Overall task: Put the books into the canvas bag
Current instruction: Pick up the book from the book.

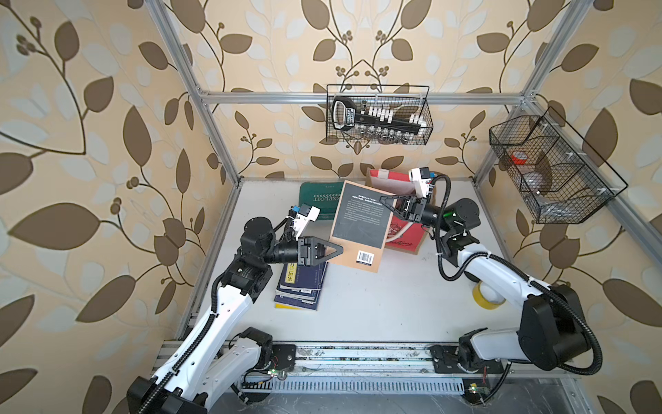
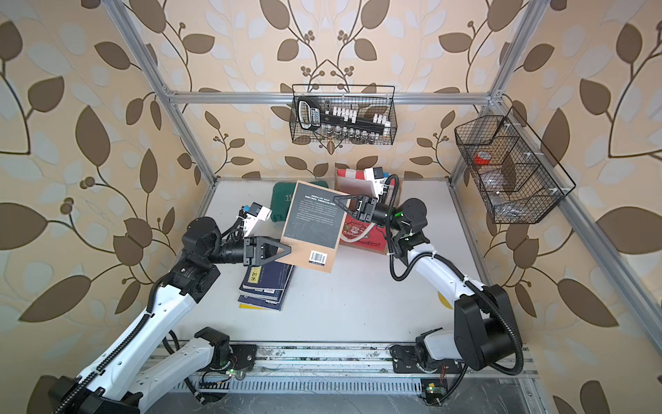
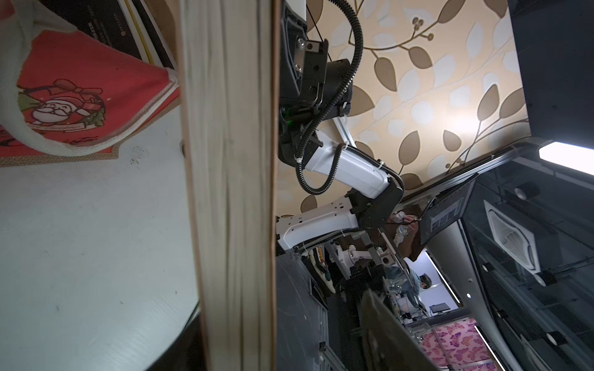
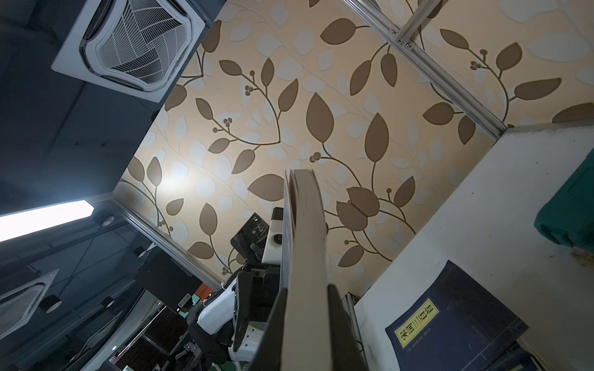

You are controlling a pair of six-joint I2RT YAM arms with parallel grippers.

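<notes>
We see the left gripper (image 1: 339,247) at the near left edge of a book (image 1: 358,222). Its fingers are spread to either side of that edge; in the left wrist view one blurred finger (image 3: 385,327) stands apart from the cover, so nothing is pinched there. Directly beneath these fingers a stack of dark books (image 1: 299,286) lies flat on the table (image 1: 376,308), a yellow one at the bottom. Beyond the fingertips, past the book's far left corner, sits a green case (image 1: 317,200).

The book hangs tilted above the table between the two grippers, its tan and grey back cover with a barcode facing up in both top views.

At the book's far right edge we find the right gripper (image 1: 384,198), its fingers (image 4: 342,331) pressed on both covers with the page block between them. Just behind and below these fingers is the bag (image 1: 408,238), red panel and white rope handle showing; in the left wrist view dark covers (image 3: 106,29) show past its rim. Well to the right of the fingers, a yellow tape roll (image 1: 480,299) peeks from under the right arm.
</notes>
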